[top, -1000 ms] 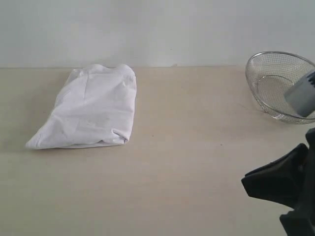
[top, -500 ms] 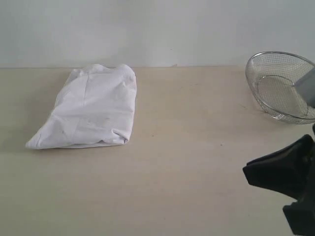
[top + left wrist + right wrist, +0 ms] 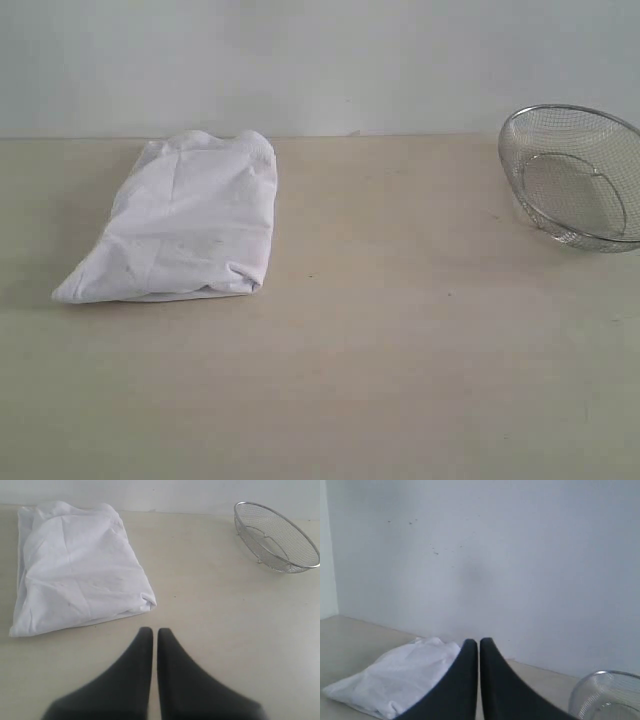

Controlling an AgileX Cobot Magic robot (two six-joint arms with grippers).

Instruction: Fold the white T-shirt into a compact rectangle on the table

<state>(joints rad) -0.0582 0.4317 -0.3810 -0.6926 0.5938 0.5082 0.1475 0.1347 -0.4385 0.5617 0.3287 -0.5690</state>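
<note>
The white T-shirt point(image 3: 185, 220) lies folded into a rough rectangle on the left part of the beige table point(image 3: 400, 350); its lettering and tag are hidden. No arm shows in the exterior view. In the left wrist view my left gripper point(image 3: 155, 631) is shut and empty, raised well above the table and away from the shirt. The right wrist view has my right gripper point(image 3: 479, 642) shut and empty, raised and far from the shirt point(image 3: 395, 677), facing the wall.
A wire mesh basket point(image 3: 572, 175) stands tilted at the table's back right, seen also from the left wrist point(image 3: 275, 537) and partly from the right wrist point(image 3: 605, 695). A grey-white wall point(image 3: 320, 60) runs behind the table.
The right arm, seen at the right edge of the exterior view earlier, has pulled out of that view. The shirt and basket have not moved.
</note>
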